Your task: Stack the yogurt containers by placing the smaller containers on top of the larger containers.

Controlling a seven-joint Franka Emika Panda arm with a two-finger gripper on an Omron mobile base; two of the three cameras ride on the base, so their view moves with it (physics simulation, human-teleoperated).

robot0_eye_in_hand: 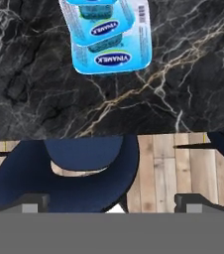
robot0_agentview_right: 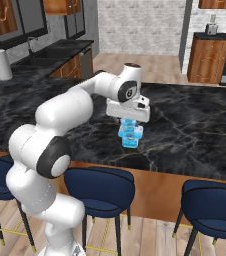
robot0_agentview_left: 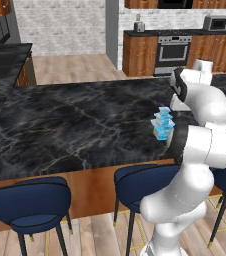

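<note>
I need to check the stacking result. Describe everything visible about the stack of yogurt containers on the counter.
The stack of yogurt containers is a pile of light-blue boxy tubs, each tier slightly offset from the one below. They look like glossy plastic, with dark blue oval labels in white lettering on the lower tiers. It stands upright on the black marble counter, near the edge above the blue stools. The open gripper sits just above it; whether they touch is unclear.

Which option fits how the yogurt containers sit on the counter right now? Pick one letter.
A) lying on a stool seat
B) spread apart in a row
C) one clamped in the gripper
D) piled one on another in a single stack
D: the yogurt containers stand as one stack on the black marble counter, with the gripper open just above them.
</note>
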